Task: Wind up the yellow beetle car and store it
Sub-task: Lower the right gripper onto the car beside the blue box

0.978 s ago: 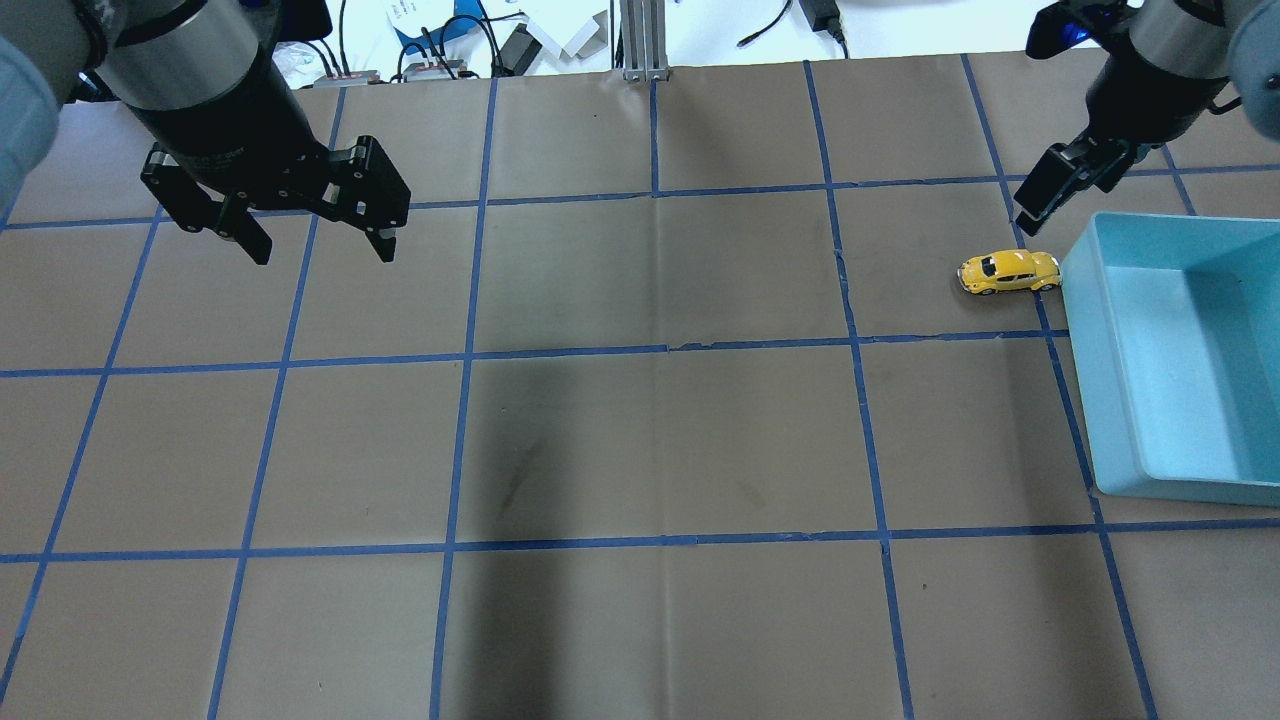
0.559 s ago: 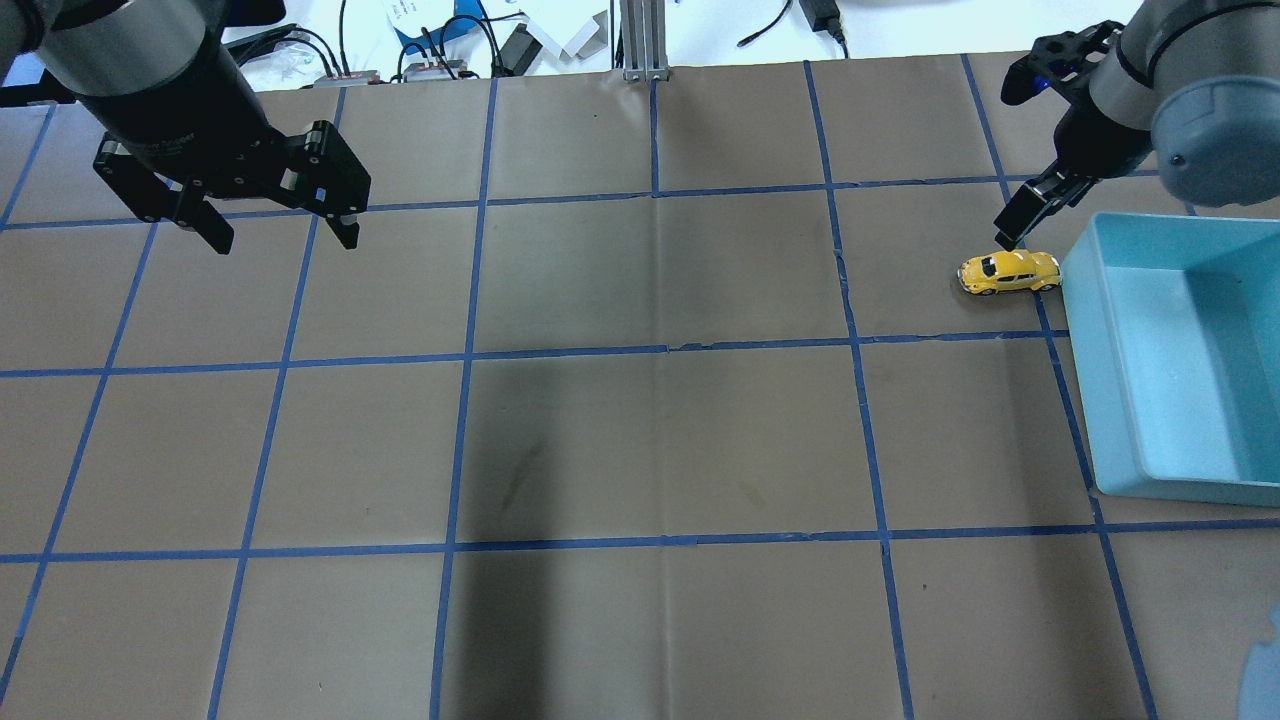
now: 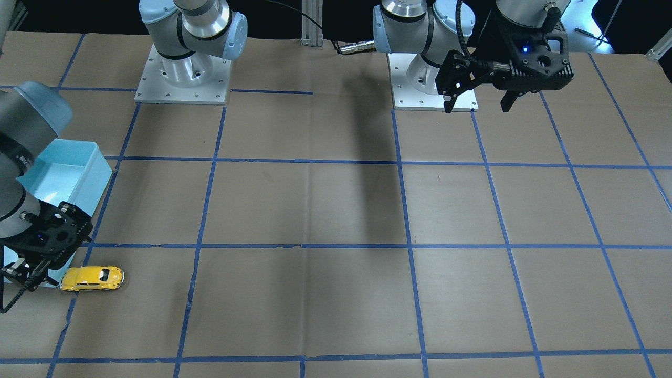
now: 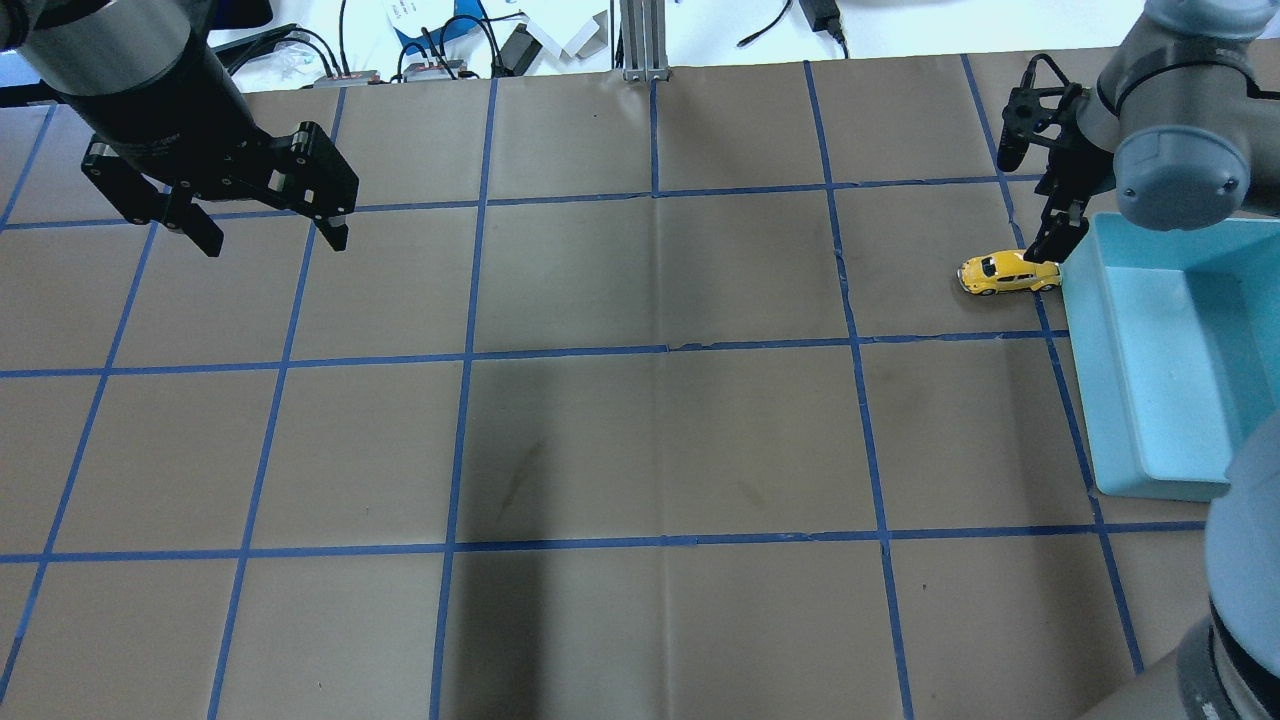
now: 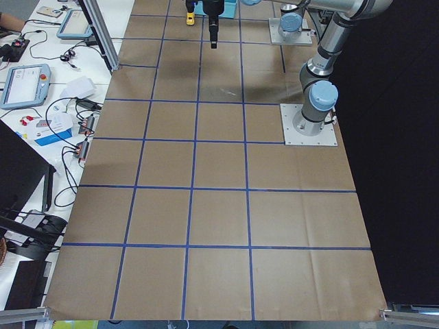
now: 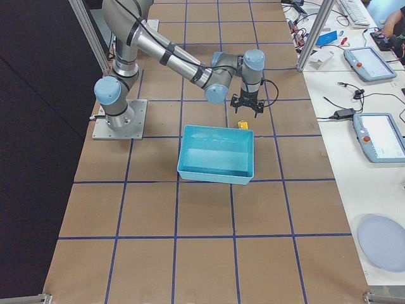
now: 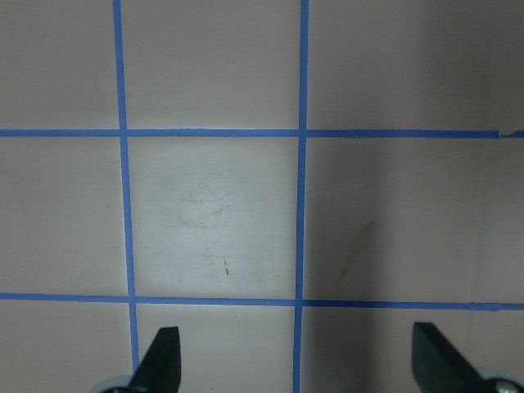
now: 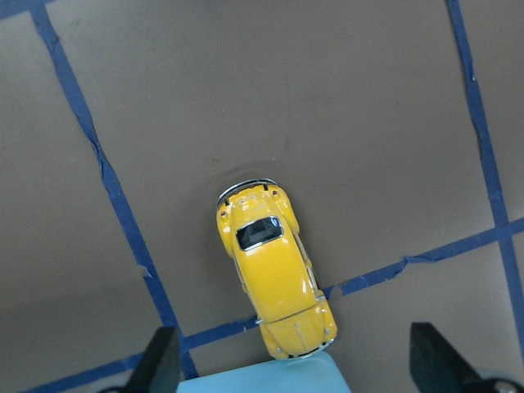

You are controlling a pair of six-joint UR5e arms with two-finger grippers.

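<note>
The yellow beetle car (image 4: 1010, 272) stands on its wheels on the brown paper, its rear end touching the far-left corner of the light blue bin (image 4: 1080, 380). It also shows in the front view (image 3: 93, 278) and in the right wrist view (image 8: 274, 278). My right gripper (image 4: 1055, 240) is open and empty. It hangs well above the car's bin-side end, fingers (image 8: 164, 360) wide apart. It also shows in the front view (image 3: 23, 277). My left gripper (image 4: 275, 243) is open and empty over the far left of the table, far from the car (image 3: 478, 107).
The light blue bin (image 3: 68, 173) is empty and lies at the table's right side (image 6: 215, 152). A metal post (image 4: 640, 40) stands at the back edge with cables and boxes behind it. Blue tape lines grid the paper.
My right gripper has turned and come down over the car's bin-side end. My left gripper has drifted left and back. The car has not moved.
</note>
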